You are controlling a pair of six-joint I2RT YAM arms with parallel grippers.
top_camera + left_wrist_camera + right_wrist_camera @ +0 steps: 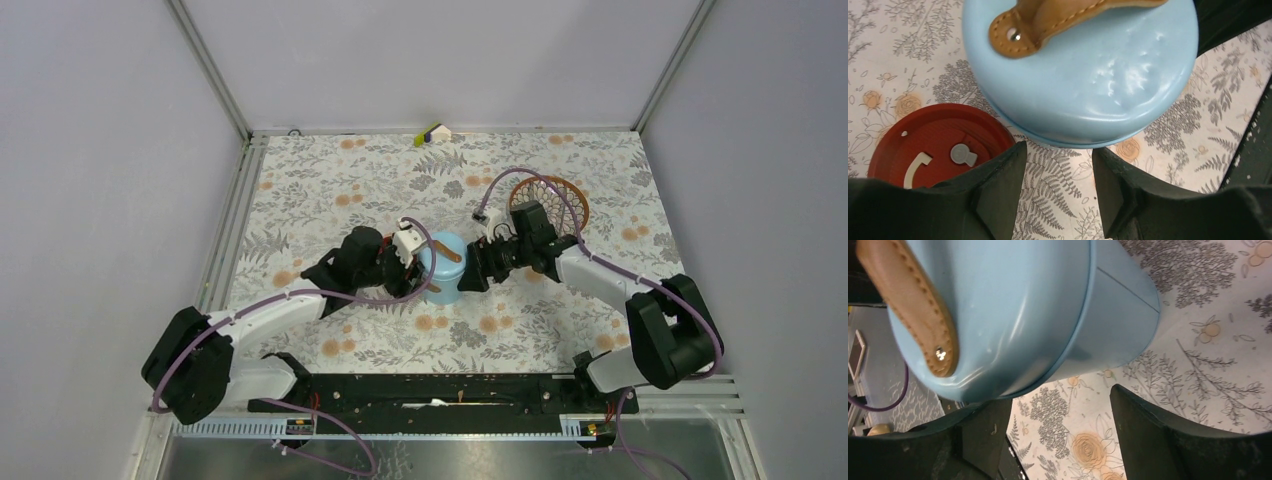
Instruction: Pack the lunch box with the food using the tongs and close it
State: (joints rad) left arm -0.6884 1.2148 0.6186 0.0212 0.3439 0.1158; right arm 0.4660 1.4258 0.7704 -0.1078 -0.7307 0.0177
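Closest to the overhead lens are the two arm bases along the bottom edge. Up at centre frame the left gripper [422, 270] and right gripper [470, 268] flank the light-blue lunch box [442, 268], which stands upright on the floral tablecloth [330, 190]. The patterned dish [581, 203] sits upper right, half hidden by the right arm. No tongs or food show anywhere. On the left wrist camera, the black fingers [1000, 175] fill the bottom, spread with cloth showing between them. The box and its brown strap handle [1048, 20] are just above. A dark red lid [933, 132] lies lower left, just beside one finger, and a sweep there could knock it. On the right wrist camera the jaws are also parted and gripping nothing, with the box upper left. The risk, I'd say, is an uneven squeeze from either side tipping or skidding the box, or the two claws clashing, given how near they are.
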